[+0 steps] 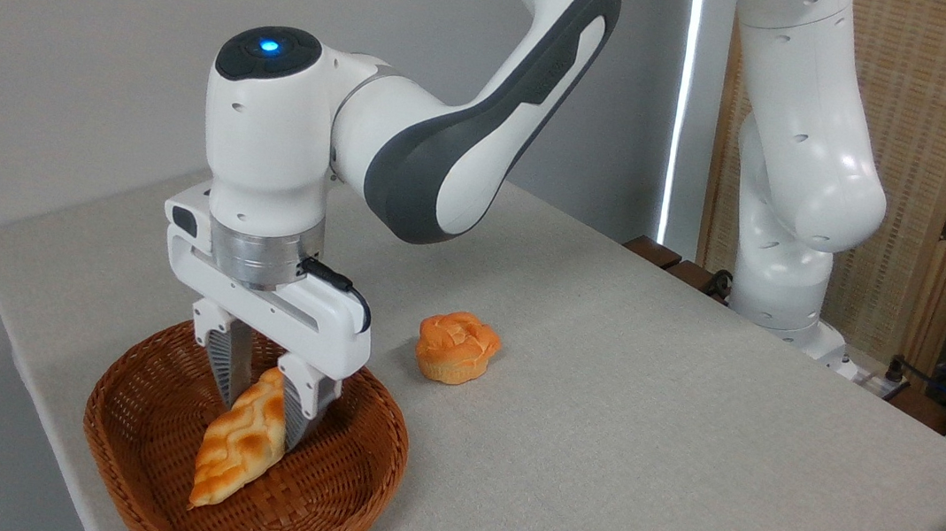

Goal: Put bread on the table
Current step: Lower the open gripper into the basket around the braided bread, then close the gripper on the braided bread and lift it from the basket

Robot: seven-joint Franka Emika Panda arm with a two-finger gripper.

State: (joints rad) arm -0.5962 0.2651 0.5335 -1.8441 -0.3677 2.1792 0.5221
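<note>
The bread (pixel 241 444), a golden braided loaf with browned ridges, is inside the brown wicker basket (pixel 358 488). My gripper (pixel 262 412) is open around the loaf's upper end, one finger on each side. Whether the lower tip touches the basket floor is unclear. The basket rests on the light grey table (pixel 642 427) near its front left corner.
A small round orange bun (pixel 457 346) lies on the table just right of and behind the basket. The arm's base (pixel 776 300) stands at the table's far right edge. A wooden screen and cables are beyond it.
</note>
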